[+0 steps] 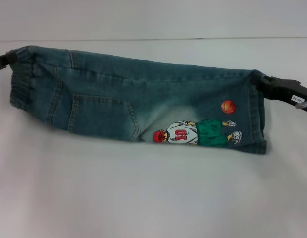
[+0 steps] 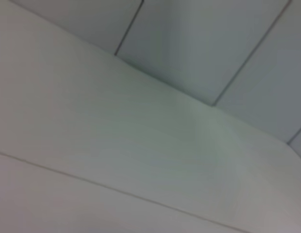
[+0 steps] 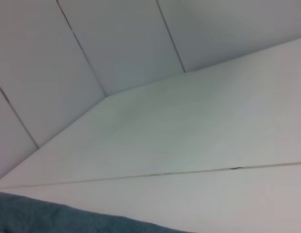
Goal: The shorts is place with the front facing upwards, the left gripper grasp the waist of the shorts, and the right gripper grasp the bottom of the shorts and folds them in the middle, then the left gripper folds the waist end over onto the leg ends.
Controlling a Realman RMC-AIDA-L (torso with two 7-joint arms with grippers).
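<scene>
The denim shorts (image 1: 138,99) are held up folded lengthwise over the white table (image 1: 143,198), with a basketball-player print near the leg ends. The elastic waist (image 1: 22,79) is at the left and the leg ends (image 1: 255,114) at the right. My left gripper (image 1: 7,59) is shut on the waist's far corner. On the opposite side, my right gripper (image 1: 265,83) is shut on the far corner of the leg ends. A strip of denim (image 3: 68,218) shows in the right wrist view. The left wrist view holds only table and wall.
Bare white table surface (image 1: 153,193) lies in front of the shorts. A pale wall (image 1: 153,17) rises behind the table's far edge.
</scene>
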